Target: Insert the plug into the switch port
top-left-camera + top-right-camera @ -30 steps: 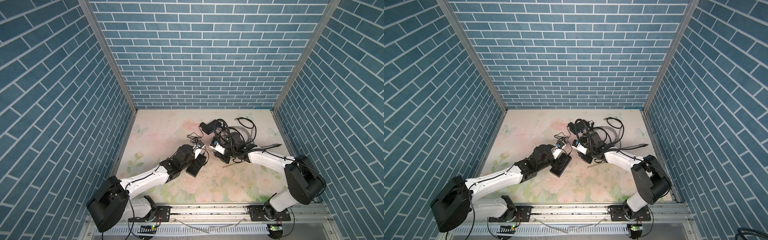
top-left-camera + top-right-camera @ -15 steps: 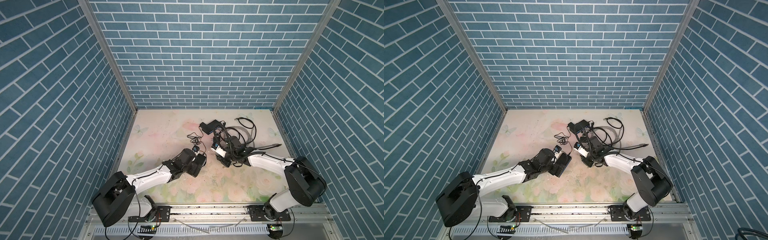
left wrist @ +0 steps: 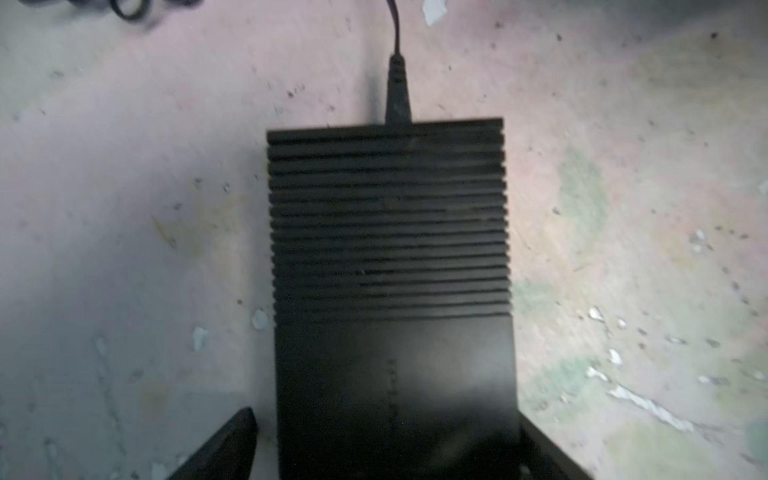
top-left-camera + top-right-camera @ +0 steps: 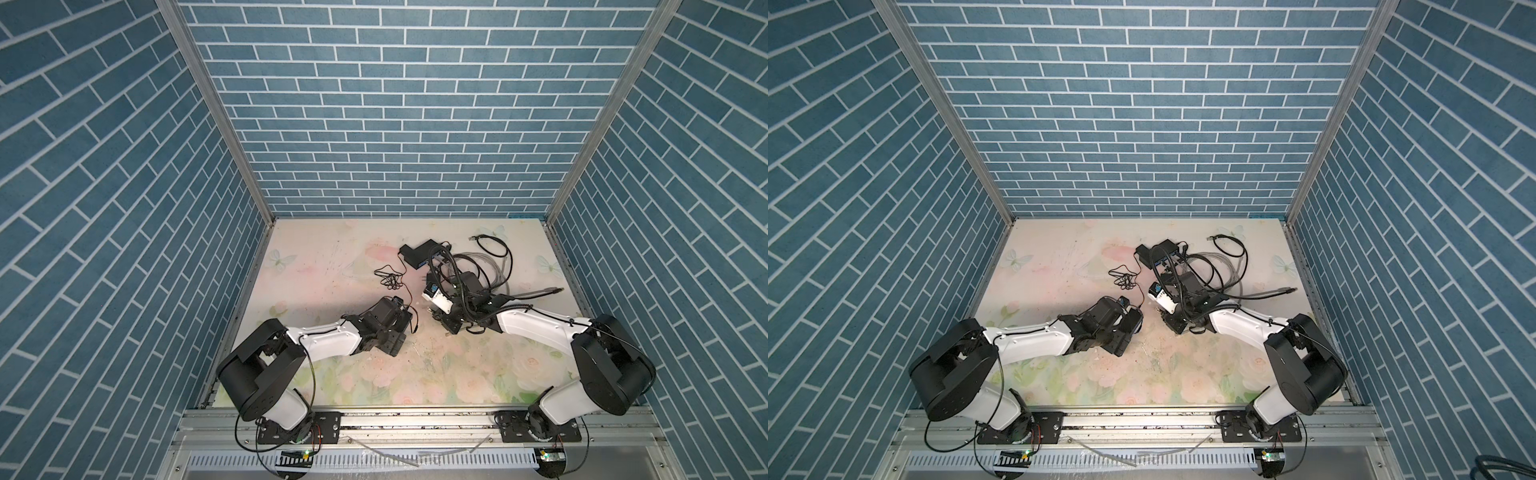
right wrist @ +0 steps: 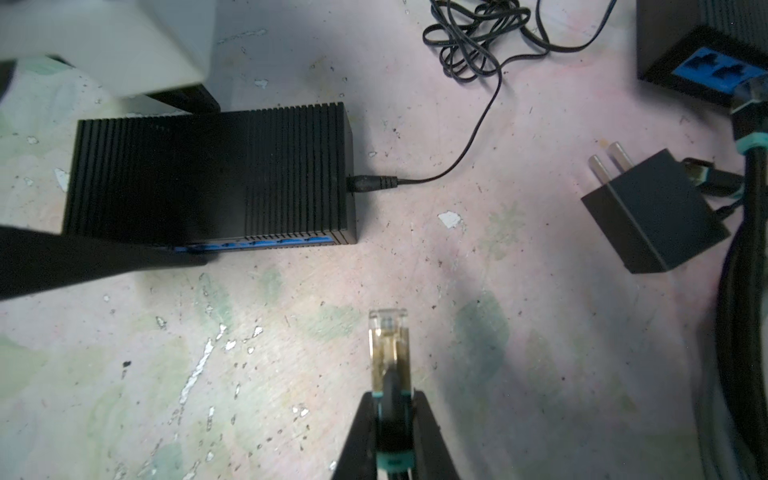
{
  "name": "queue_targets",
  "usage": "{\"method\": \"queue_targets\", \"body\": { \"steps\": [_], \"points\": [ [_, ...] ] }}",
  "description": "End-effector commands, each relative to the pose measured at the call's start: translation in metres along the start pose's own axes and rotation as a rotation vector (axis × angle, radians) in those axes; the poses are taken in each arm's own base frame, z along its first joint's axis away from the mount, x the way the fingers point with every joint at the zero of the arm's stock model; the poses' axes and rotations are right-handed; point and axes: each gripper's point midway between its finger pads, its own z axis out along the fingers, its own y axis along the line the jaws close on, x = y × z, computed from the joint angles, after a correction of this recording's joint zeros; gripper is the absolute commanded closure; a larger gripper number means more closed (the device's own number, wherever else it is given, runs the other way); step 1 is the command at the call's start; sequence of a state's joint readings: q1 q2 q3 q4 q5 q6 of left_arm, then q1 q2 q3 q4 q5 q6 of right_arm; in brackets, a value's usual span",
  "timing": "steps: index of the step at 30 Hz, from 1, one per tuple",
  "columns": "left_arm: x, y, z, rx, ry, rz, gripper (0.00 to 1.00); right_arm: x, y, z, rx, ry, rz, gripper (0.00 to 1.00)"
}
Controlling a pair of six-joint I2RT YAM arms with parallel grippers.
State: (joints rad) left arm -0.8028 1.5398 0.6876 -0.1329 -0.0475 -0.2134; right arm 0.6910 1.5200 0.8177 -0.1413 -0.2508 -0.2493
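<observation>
A black ribbed switch [image 3: 388, 232] lies flat on the floral table, and its row of blue ports [image 5: 257, 244] faces my right gripper. My left gripper [image 3: 384, 424] straddles the switch's near end, open: one finger [image 3: 232, 440] stands a little off its side, while the opposite finger lies against the other side. In both top views the left gripper [image 4: 395, 328] [image 4: 1121, 328] covers most of the switch. My right gripper [image 5: 392, 401] is shut on the black cable just behind the clear plug [image 5: 387, 332]. The plug hangs above the table, short of the ports and off to one side.
A thin power lead [image 5: 457, 166] runs from the switch's end to a tangle [image 4: 390, 280]. A black wall adapter [image 5: 652, 212] lies near the right gripper. A second black box with blue ports [image 4: 419, 253] and loops of cable [image 4: 482, 266] sit at the back.
My left arm has dropped and drawn back, bringing its gripper down around the switch with the jaws narrowing a little. The right gripper has kept the plug almost still.
</observation>
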Motion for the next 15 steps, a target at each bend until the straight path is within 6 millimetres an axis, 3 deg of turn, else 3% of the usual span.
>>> {"method": "queue_targets", "body": {
  "steps": [1, 8, 15],
  "points": [
    [0.007, -0.001, 0.007, -0.002, 0.033, -0.007, 0.17, 0.008, 0.012, -0.003, -0.042, 0.009, 0.074, 1.00],
    [0.007, 0.001, 0.009, -0.013, 0.031, -0.007, 0.48, 0.014, 0.025, 0.002, -0.111, 0.050, 0.093, 1.00],
    [-0.019, -0.003, -0.002, -0.007, -0.024, -0.011, 0.48, 0.015, 0.040, 0.012, -0.202, 0.096, 0.109, 1.00]
  ]
}}
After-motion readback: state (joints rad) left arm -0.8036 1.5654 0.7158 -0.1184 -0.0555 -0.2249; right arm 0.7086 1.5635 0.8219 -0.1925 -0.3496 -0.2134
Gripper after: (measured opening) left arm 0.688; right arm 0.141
